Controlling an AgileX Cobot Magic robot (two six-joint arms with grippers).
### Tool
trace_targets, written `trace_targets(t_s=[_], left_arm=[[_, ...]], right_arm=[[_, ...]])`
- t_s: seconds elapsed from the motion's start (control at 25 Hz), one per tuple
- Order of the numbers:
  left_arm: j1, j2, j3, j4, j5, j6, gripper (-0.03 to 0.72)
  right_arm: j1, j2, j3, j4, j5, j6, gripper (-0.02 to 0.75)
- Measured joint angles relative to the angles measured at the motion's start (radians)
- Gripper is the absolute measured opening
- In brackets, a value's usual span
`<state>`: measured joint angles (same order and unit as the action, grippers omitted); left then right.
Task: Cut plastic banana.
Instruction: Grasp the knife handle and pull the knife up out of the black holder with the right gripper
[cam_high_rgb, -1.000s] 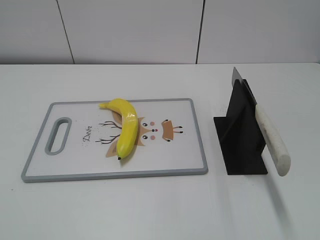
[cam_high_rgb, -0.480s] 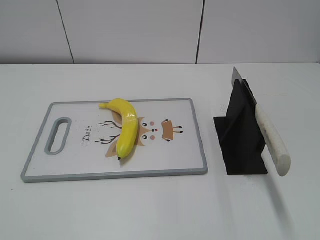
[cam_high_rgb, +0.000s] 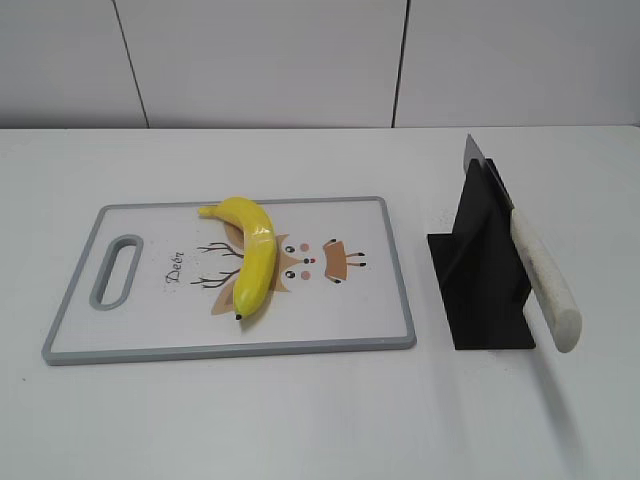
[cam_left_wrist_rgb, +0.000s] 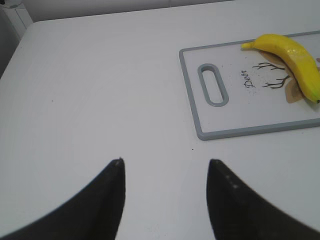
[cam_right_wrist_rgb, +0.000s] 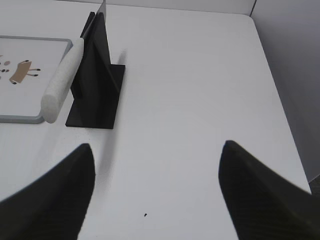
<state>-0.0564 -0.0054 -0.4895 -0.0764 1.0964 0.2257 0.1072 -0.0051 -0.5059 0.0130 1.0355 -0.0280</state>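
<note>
Both claws hover over bare white table: the left gripper and right gripper each spread wide, holding nothing. Farther off lie one cutting board with one banana on it, and one knife in one black stand.

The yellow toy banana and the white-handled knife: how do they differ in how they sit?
The glossy yellow toy banana lies flat on the grey-rimmed cutting board; the white-handled knife rests slanted in a black stand off the board. The banana is curved, the knife straight. Neither is touched by any hand.
</note>
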Motion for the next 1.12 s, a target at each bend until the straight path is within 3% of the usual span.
trace_targets(t_s=[0.68,1.12], left_arm=[[0.000,0.000,0.000,0.000,0.000,0.000,0.489],[0.000,0.000,0.000,0.000,0.000,-0.001,0.489]], right_arm=[[0.000,0.022,-0.001,-0.013,0.000,0.034,0.590],[0.000,0.507,-0.170,0.007,-0.010,0.036,0.590]])
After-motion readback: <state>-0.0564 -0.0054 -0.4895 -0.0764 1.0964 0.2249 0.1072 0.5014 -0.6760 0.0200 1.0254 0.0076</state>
